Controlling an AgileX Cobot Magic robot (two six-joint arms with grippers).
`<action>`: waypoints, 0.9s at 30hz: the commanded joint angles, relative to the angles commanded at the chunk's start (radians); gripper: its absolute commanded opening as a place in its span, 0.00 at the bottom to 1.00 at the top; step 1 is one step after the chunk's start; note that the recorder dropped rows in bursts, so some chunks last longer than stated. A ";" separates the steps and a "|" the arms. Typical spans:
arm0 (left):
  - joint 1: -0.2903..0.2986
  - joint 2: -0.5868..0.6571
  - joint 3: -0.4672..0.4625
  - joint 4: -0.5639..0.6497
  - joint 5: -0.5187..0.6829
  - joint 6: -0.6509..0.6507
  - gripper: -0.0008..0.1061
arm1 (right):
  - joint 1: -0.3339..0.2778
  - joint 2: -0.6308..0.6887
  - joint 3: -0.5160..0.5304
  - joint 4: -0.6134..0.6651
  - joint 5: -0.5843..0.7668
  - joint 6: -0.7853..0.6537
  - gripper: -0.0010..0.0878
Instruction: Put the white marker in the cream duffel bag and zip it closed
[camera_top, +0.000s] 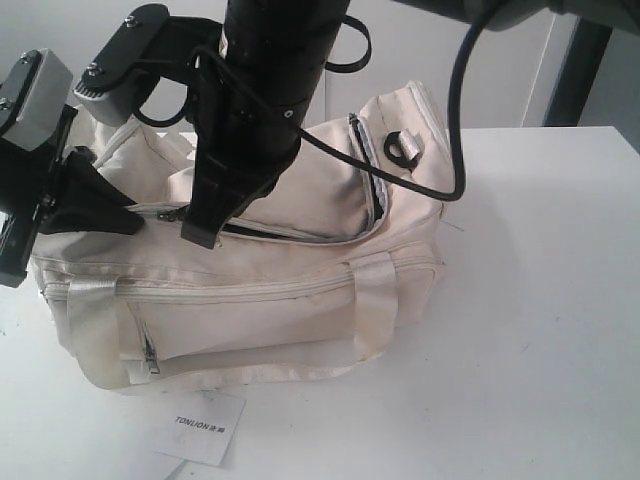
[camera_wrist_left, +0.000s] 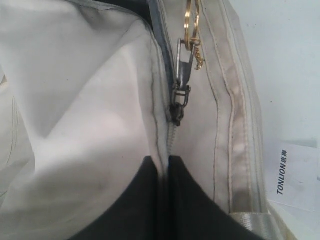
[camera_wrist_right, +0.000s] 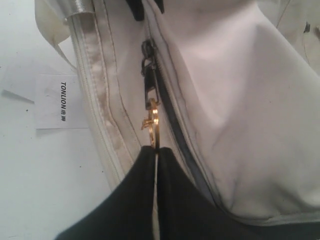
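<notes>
Currently one cream duffel bag (camera_top: 300, 300) lies beneath two claws. The left gripper (camera_wrist_left: 166, 162) pinches its zipped seam, one slider (camera_wrist_left: 179, 100) just ahead; the right gripper (camera_wrist_right: 156, 150) clamps the single gold ring (camera_wrist_right: 155, 120). One paper tag (camera_top: 203, 427) lies nearby; bare table (camera_top: 540, 300) opens beyond the right gripper.

My exterior camera looks at a slant across the table and both arms, wrist cameras close behind left pincer (camera_wrist_left: 162, 162) and right pincer (camera_wrist_right: 156, 152), facing each other along the cream duffel bag (camera_top: 300, 290), sharing the zipper pull (camera_wrist_left: 182, 70) just ahead.
</notes>
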 joint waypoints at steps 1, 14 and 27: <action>0.000 0.000 0.000 0.000 0.000 -0.002 0.01 | -0.005 0.000 0.000 0.000 0.000 0.000 0.01; 0.000 0.000 0.000 0.000 -0.004 -0.004 0.01 | -0.041 -0.031 0.055 0.002 0.000 0.000 0.01; 0.000 0.000 0.000 0.000 0.000 -0.039 0.01 | -0.044 -0.029 0.068 0.196 -0.064 0.004 0.18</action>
